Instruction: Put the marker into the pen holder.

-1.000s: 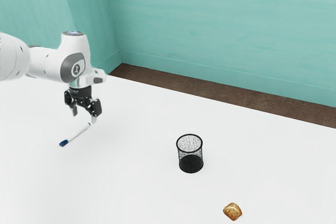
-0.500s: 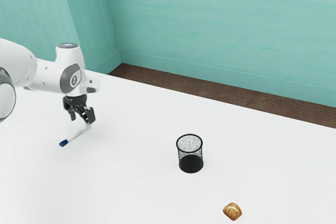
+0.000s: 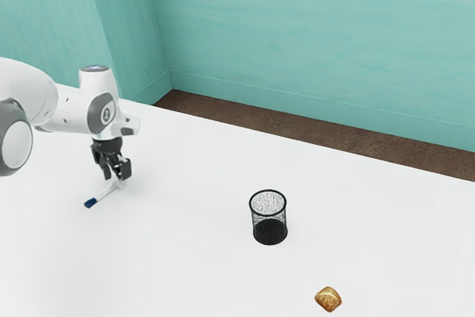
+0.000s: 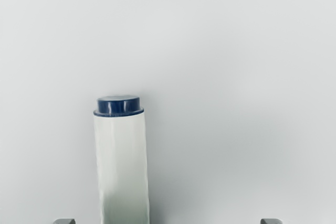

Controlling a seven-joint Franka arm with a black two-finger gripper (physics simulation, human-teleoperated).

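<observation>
In the exterior view my gripper [image 3: 116,181] is low at the table, at the marker's far end, with its fingers apart. The white marker [image 3: 105,194] lies flat, its blue cap toward the exterior view's lower left. In the wrist view the marker [image 4: 122,166] shows its small blue end and white body between the tips of the open gripper [image 4: 168,221], nearer one fingertip than the other, with a gap on both sides. The black mesh pen holder [image 3: 269,220] stands upright toward the exterior view's right, nothing visible inside.
A brown-gold lump [image 3: 328,299] lies on the white table [image 3: 185,257] in front of the pen holder, near the exterior view's bottom edge. A teal wall [image 3: 312,42] rises behind the table.
My hand has come down to the marker and shifted slightly toward the exterior view's left. The marker, pen holder and lump look about the same.
</observation>
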